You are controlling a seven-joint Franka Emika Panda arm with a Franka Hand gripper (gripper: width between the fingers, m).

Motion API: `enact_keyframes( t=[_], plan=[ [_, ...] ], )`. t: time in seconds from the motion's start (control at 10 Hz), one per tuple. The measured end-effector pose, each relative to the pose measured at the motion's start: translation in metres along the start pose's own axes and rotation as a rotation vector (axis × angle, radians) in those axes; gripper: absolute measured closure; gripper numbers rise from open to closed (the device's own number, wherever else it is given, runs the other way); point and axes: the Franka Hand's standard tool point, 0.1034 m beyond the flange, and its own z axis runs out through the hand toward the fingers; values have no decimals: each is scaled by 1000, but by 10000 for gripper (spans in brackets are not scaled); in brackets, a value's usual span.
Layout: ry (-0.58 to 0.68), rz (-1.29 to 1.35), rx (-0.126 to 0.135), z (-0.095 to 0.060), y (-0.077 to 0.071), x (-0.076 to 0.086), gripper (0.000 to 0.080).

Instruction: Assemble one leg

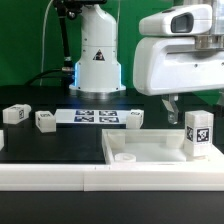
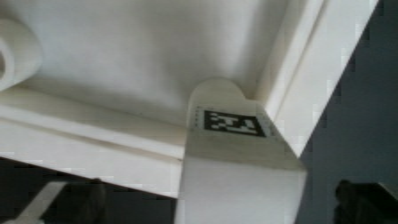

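A: Starting at the exterior view's left, what lies where?

B: One spare post (image 1: 14, 114), a second post (image 1: 45, 120), then the marker board (image 1: 95, 117), a third post (image 1: 133, 119) and the white tray-like piece (image 1: 160, 150).

A: And the leg (image 1: 198, 133)?

B: It stands upright in the tray's right-hand corner, probably so it can be fastened there. The gripper (image 1: 194, 105) hangs above with its jaws wide. In the wrist view the fingers (image 2: 50, 200) flank the leg without touching it.

A: Any writing?

B: None is legible and no brand shows. There are only black-and-white square patterns, like the tag (image 2: 233, 122) on the leg's face.
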Motion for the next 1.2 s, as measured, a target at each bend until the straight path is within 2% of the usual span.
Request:
enact_keyframes(
  t=[0.1, 0.2, 0.3, 0.4, 0.5, 0.8, 1.2],
  plan=[
    [2, 0, 0, 1, 0, -1, 151],
    [2, -1, 0, 1, 0, -1, 298],
    [2, -1, 0, 1, 0, -1, 298],
    [2, -1, 0, 1, 0, -1, 436],
    [2, 2, 0, 1, 0, 0, 507],
    [3, 65, 1, 1, -1, 0, 507],
    [3, 525, -3, 2, -4, 3, 507]
  ],
)
